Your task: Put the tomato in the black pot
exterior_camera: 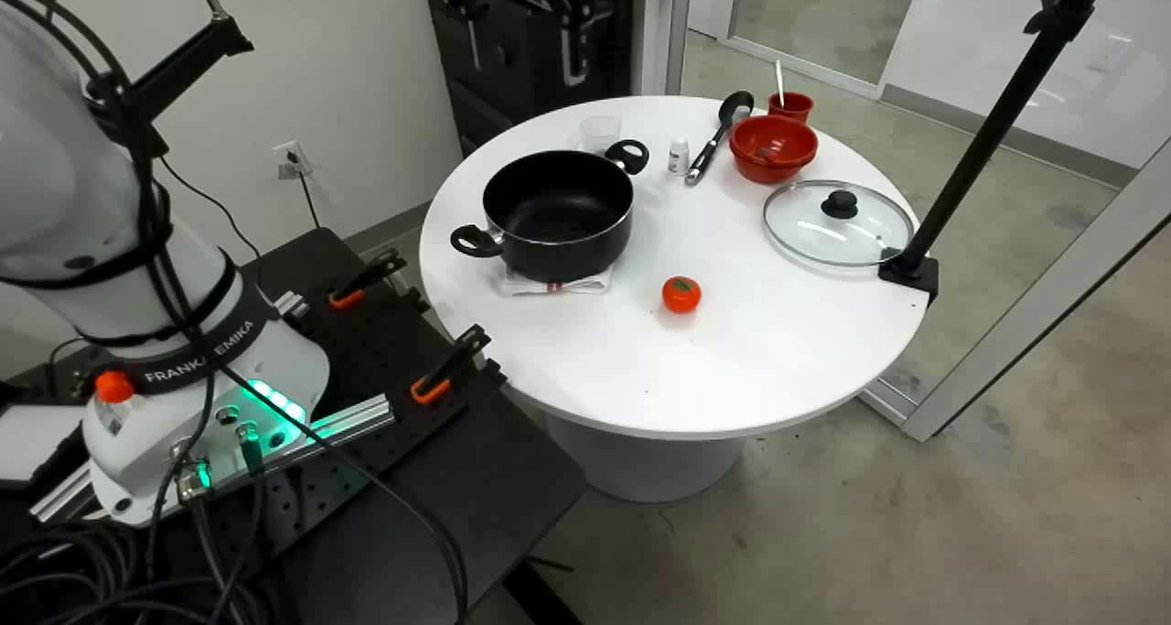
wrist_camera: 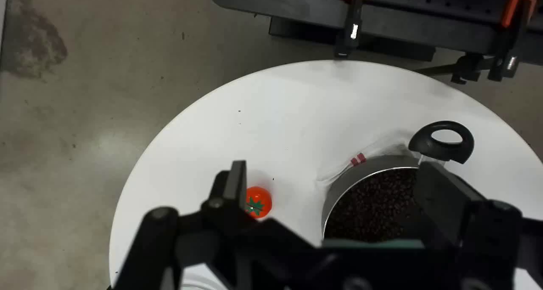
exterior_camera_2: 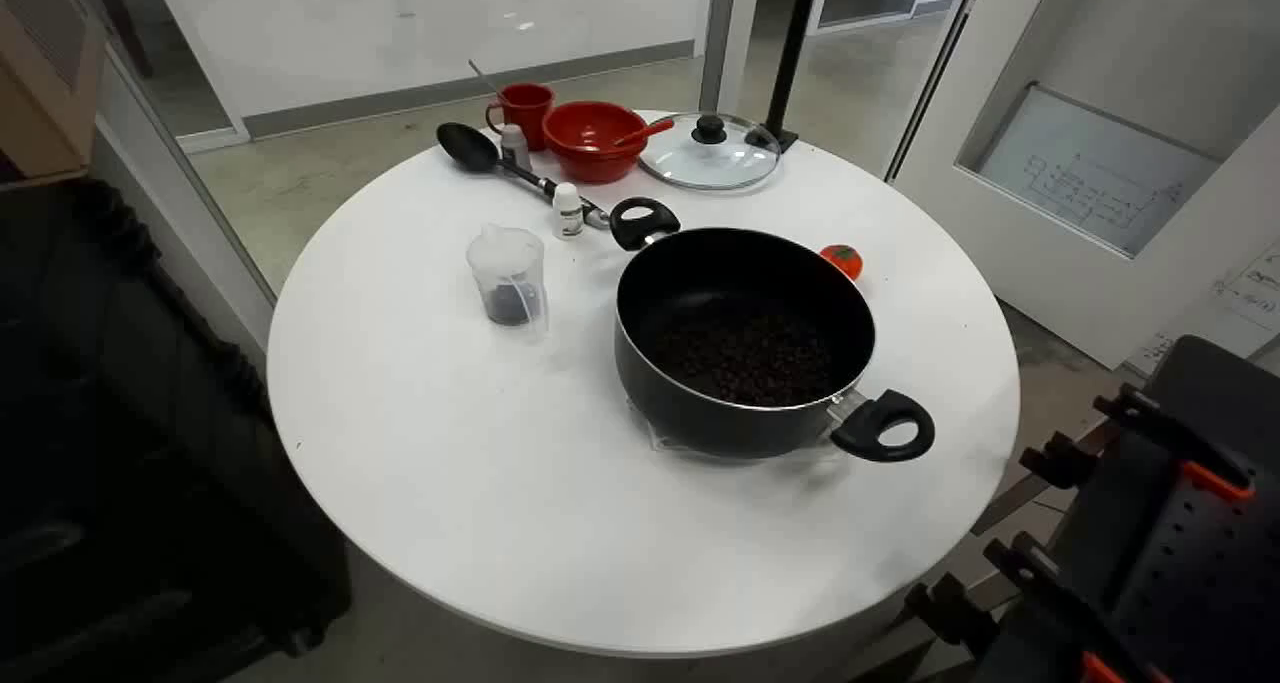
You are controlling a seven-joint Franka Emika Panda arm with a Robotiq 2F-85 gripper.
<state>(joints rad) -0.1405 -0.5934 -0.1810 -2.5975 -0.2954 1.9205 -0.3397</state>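
Observation:
The tomato [exterior_camera: 682, 295] is a small bright-red ball with a green leaf mark, lying on the white table. It also shows in an exterior view [exterior_camera_2: 842, 260], partly behind the pot, and in the wrist view [wrist_camera: 259, 201], partly covered by the left finger. The black pot [exterior_camera: 572, 257] stands without a lid on a folded cloth; it shows in an exterior view [exterior_camera_2: 700, 423] with dark beans inside, and in the wrist view [wrist_camera: 381, 162]. My gripper [wrist_camera: 337, 186] is open and empty, high above the table, its fingers spanning from the tomato to the pot. Only one exterior view shows it.
The glass lid [exterior_camera: 805, 227], red bowl [exterior_camera: 773, 169], black ladle [exterior_camera: 704, 158], white bottle [exterior_camera: 678, 157] and red mug [exterior_camera: 794, 106] stand on the table's far side. A clear cup [exterior_camera_2: 507, 273] stands beside the pot. A black post [exterior_camera: 988, 131] rises at the table's edge.

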